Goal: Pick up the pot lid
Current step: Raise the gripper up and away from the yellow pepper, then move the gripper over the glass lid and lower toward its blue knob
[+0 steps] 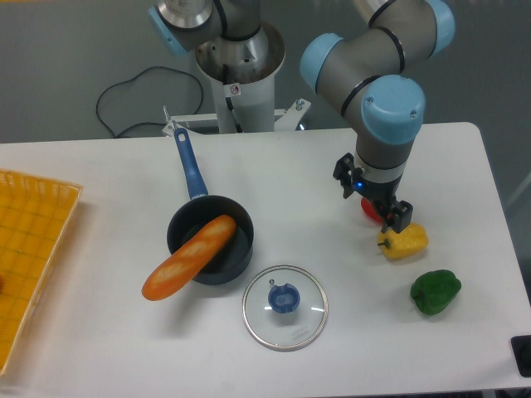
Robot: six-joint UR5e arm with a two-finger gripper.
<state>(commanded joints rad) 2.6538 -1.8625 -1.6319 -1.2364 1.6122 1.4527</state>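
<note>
ok quick rundown. pot lid [300, 324] = on the tabletop [124, 174], flat, clear w/ a thin shiny rim & a round blue knob [284, 298] facing up. it's at the near side of the tabletop, roughly mid-width in the cam view, just beside the black pan [184, 221] but not touching it afaict.

tool [371, 196] is up over the right-hand part of the tabletop, well apart from the lid, on the far side of it & more to the right. its 2 dark fingers are spread w/ a wide gap btwn them, nothing gripped afaict. exact height above the surface = can't tell from this angle. the big grey arm [383, 112] comes down into it from the top of the view.

other stuff: pan has a blue handle [191, 166] pointing to the far edge, & a long brown bread-looking thing [189, 259] leaning in it, one end inside, other end sticking out past the rim toward the cam. right side has 3 veg-looking things: red one [372, 210] partly hidden behind the tool, yellow one [404, 241] just beside it on the near side, dark green one [436, 292] nearer the cam. small black thing [521, 348] at the right edge of view, cut off by it. far left there's part of a yellow-orange bin or similar [37, 249], & a black cable [149, 70] loops behind the tabletop.
</note>
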